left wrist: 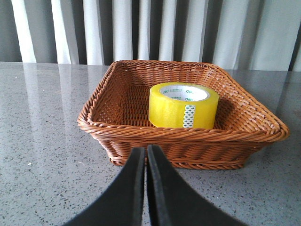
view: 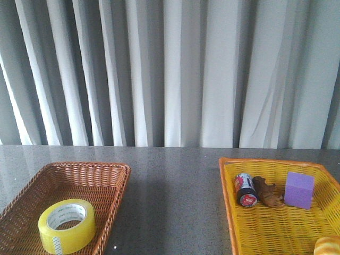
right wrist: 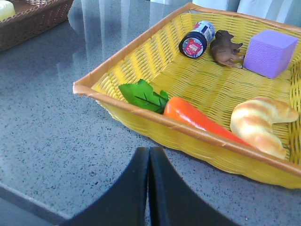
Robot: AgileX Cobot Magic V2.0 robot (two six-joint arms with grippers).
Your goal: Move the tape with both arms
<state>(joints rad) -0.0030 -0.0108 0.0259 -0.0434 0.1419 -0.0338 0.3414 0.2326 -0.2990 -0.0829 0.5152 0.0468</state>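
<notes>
Closest to the lens, the left gripper [left wrist: 145,162] shows its two black fingers pressed together with only a hairline seam between them, holding nothing, poised above the grey speckled table [view: 170,202] just short of the brown wicker basket [left wrist: 117,127]. The right gripper [right wrist: 149,165] is likewise closed on nothing, just outside the near rim of the yellow basket [right wrist: 117,96].

The table runs across the front view with pale curtains [view: 170,69] behind it. The brown basket sits on its left side, the yellow one on its right, well apart.

The tape [view: 67,226] lies flat inside the brown basket, hole upward, white printed core showing, near the basket's front part.

In the yellow basket lie a croissant [right wrist: 261,122], an orange carrot [right wrist: 197,117] with green leaves, a purple block [right wrist: 270,52], a small brown animal figure [right wrist: 226,49] whose kind is hard to make out, and a small red-and-white can [right wrist: 196,38] on its side, just beside the figure.
</notes>
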